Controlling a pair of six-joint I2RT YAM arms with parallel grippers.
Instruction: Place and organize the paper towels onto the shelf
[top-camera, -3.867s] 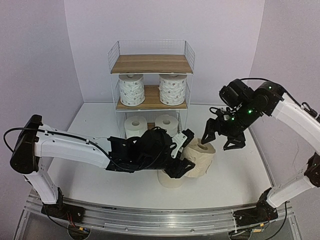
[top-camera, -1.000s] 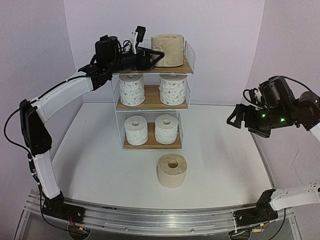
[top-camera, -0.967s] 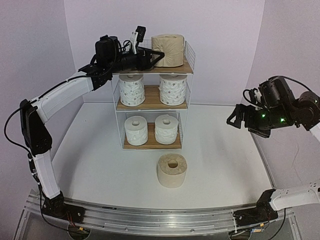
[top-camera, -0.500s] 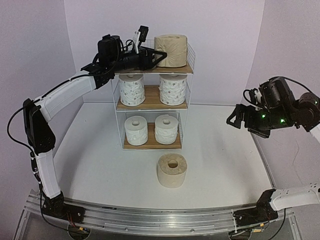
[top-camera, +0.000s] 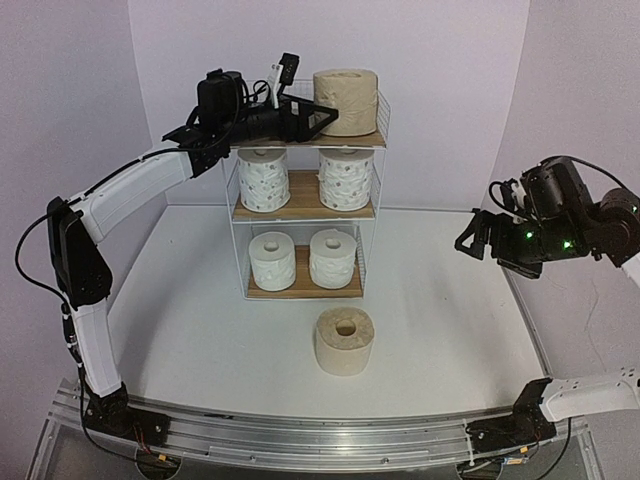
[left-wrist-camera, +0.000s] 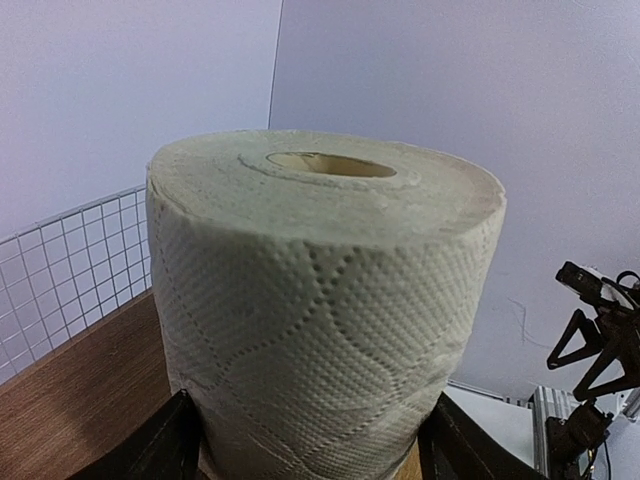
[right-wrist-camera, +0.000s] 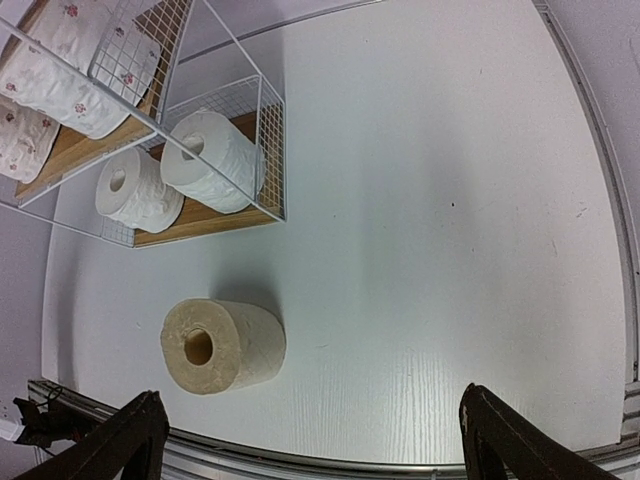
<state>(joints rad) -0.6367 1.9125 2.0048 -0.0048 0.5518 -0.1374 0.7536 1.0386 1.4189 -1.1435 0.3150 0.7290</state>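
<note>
Beige roll (top-camera: 346, 100) stands upright on the top board of the shelf (top-camera: 303, 206), right side, close to the mesh end. Left gripper (top-camera: 312, 119) reaches in across that board, fingers (left-wrist-camera: 165, 455) flanking the roll's base, one each side. Wrist view is too tight: cannot tell if the pads press the paper or sit just off it, so grip vs release is unclear. Jaws are at least roll-wide apart.

Step in hand, my read: setting the fifth roll on the top tier, at the let-go stage. Printed rolls (top-camera: 263, 180) are a pair on the middle board, white rolls (top-camera: 272, 260) a pair on the bottom board, all upright. Second beige roll (top-camera: 344, 341) stands on the table (top-camera: 450, 330) in front of the shelf, core up, well apart from both arms.

Right gripper (top-camera: 478, 238) hovers high at the right, jaws spread wide, holding nothing.

Next move likely needs the left jaws clear of the paper, then a straight back-out along the board without dragging the roll or snagging wire. After that, fetch the table roll; the spot for it looks to be the top board's left half.
</note>
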